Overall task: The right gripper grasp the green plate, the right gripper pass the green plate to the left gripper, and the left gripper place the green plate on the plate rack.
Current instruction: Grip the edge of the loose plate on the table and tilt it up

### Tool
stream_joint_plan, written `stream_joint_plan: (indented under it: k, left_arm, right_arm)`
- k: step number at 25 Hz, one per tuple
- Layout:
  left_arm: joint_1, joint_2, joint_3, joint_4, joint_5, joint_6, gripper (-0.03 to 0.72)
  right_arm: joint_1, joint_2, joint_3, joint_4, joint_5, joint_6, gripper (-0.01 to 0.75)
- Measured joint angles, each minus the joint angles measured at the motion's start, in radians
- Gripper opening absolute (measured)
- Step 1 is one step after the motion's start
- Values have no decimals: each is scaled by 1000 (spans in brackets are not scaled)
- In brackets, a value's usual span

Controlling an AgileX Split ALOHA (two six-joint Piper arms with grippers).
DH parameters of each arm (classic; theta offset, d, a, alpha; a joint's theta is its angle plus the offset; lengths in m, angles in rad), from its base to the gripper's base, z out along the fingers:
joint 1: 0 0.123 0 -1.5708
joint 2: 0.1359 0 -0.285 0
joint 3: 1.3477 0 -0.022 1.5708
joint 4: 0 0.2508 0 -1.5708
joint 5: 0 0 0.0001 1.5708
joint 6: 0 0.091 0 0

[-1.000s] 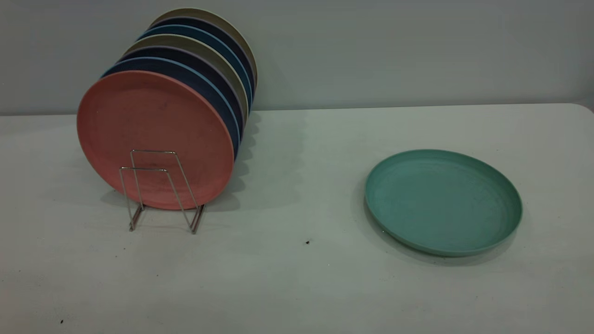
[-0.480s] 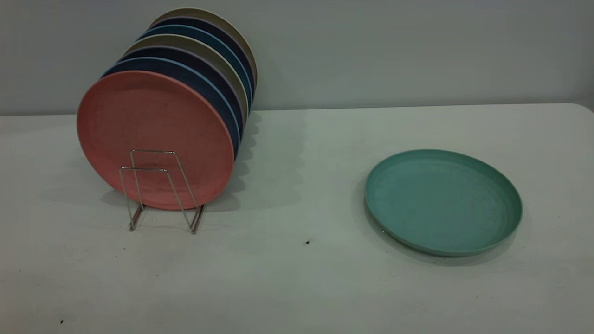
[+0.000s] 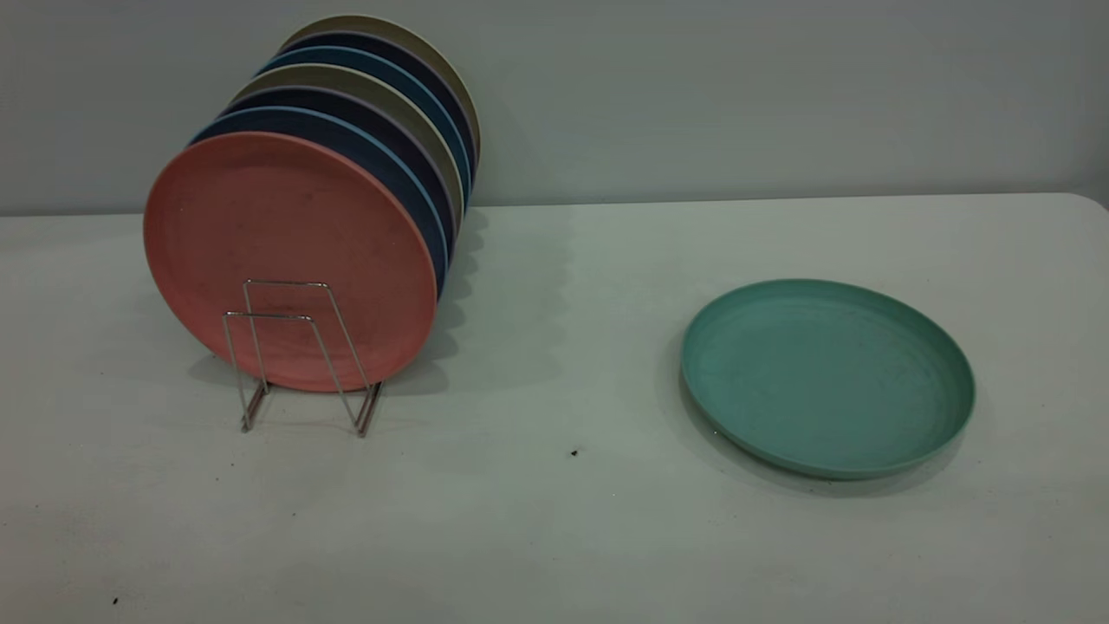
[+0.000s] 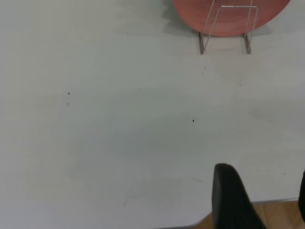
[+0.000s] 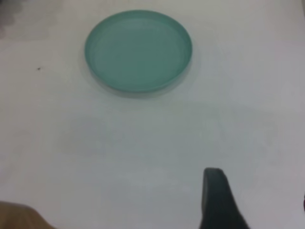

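your green plate lies flat on the table, well apart from the right gripper, whose fingers are spread, holding nothing.

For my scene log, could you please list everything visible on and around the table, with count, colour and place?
Round matte green plate: one, teal-green, lying flat on the table toward the right arm's side, untouched.
Thin silver wire plate rack: one, silver, standing on the table toward the left arm's side; its front slots are free.
Salmon-pink round plate: one, standing on edge, foremost in the rack.
Plates behind it: a row of dark blue, teal-blue and olive-grey ones on edge; I make out about six.
Pale table: one, whitish, with a few dark specks.
Grey wall: behind the table.
Left gripper: black, above the table's near edge, facing the rack.
Right gripper: black, short of the green plate.
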Motion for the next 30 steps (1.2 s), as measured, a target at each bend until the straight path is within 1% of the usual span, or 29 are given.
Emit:
stream_joint_plan:
  k: [15,20,23,26,30]
  left_arm:
    - [0,0,0,0,0,0,379]
    - [0,23,-13,3,-6,-32,386]
    - [0,126,-48,-2,-19,-46,412]
    - [0,284,-99,-3,-45,-30,450]
    - [0,511,-181,-12,-129,18,500]
  right_arm:
    - [0,0,0,0,0,0,438]
    - [0,23,-10,17,-15,1,438]
    - [0,128,-28,31,-75,1,438]
    - [0,283,-59,50,-135,0,444]
    - [0,519,-122,96,-217,-37,482]
